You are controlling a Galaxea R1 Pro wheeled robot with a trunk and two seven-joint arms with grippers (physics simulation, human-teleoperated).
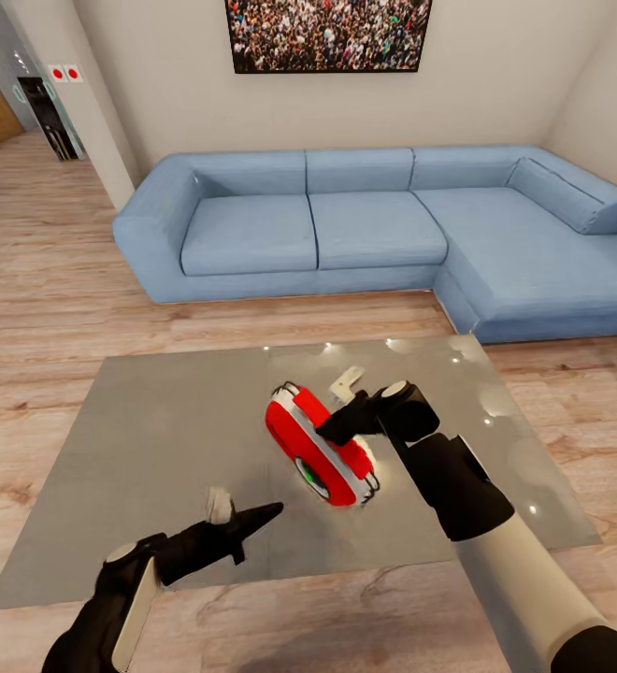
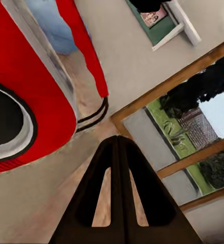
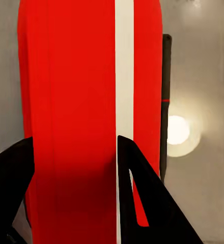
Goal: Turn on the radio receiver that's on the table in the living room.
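Note:
The red radio receiver (image 1: 320, 449) with its white band is held tilted over the middle of the grey table (image 1: 178, 411); a green ring shows at its round dial. My right gripper (image 1: 335, 430) holds the radio by its red handle, its two fingers closed on either side of it. In the right wrist view one dark fingertip (image 3: 130, 168) overlaps the white band. My left gripper (image 1: 264, 513) is shut and empty, low over the table's front part, pointing at the radio (image 2: 20, 91) a short way off.
The blue L-shaped sofa (image 1: 365, 224) runs behind the table in the living room, under a crowd picture (image 1: 327, 33). Light wood floor (image 1: 47, 290) surrounds the table. A doorway (image 1: 51, 117) opens at the far left.

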